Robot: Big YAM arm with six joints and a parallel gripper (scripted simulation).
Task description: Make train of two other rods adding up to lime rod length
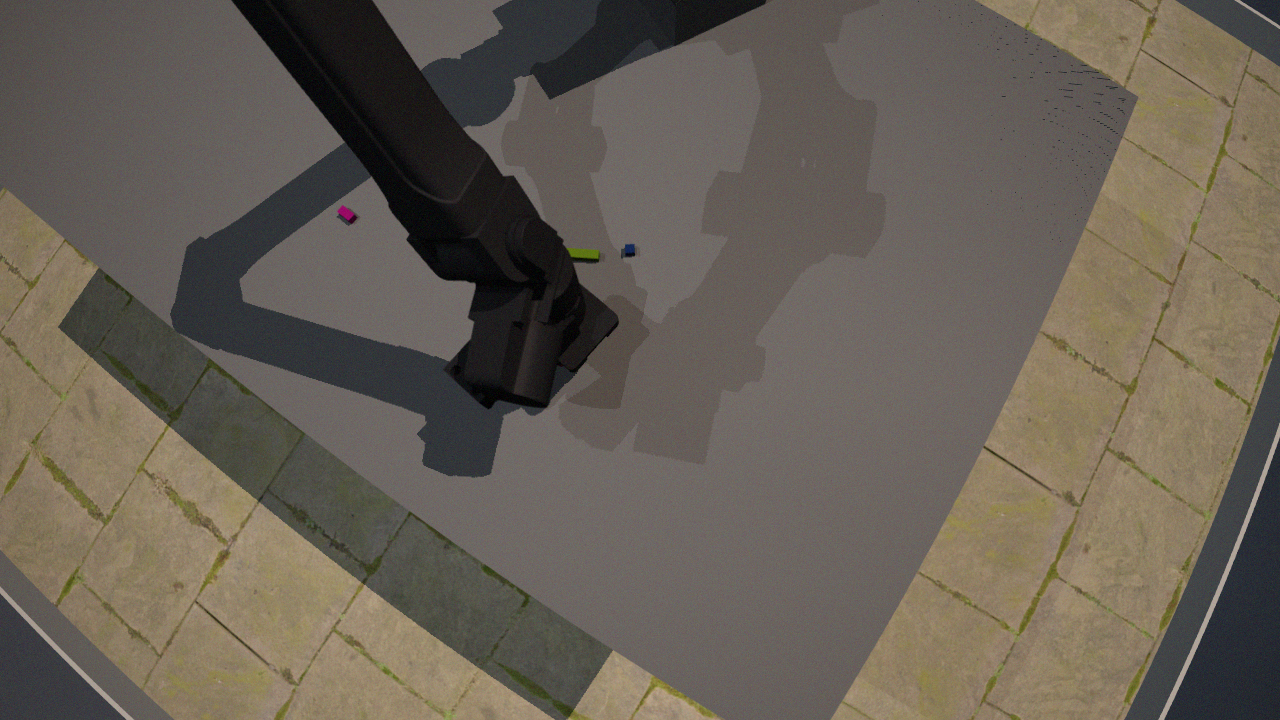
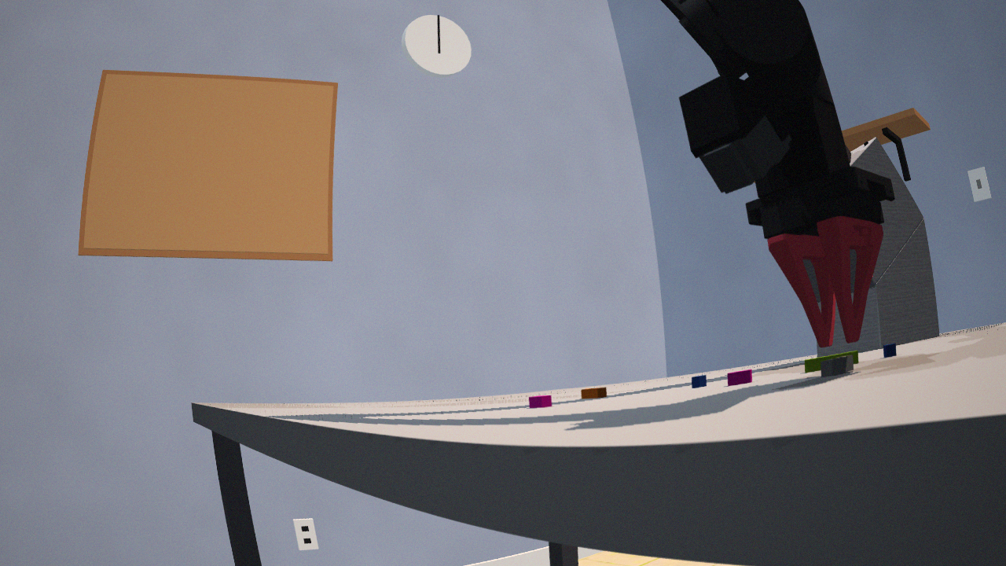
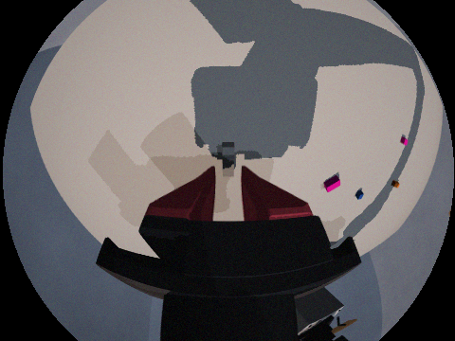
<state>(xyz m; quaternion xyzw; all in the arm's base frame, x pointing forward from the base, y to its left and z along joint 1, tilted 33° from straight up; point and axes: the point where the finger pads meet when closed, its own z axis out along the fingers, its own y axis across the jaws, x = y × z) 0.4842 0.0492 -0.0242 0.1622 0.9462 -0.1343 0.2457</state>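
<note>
Gripper (image 2: pixel 837 336) partly parted, clear above the table (image 2: pixel 633 422), gripping nothing. Directly under its fingertips: grey rod (image 2: pixel 836 365) flat, well away from lime rod (image 2: pixel 816 363). At three o'clock in the wrist view, along the tabletop: magenta rod (image 2: pixel 739 377), blue rod (image 2: pixel 698 381), orange rod (image 2: pixel 593 392).

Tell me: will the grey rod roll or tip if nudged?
Probably won't roll: the grey rod looks square-edged and lies flat. Being small, it may skid or twist.
</note>
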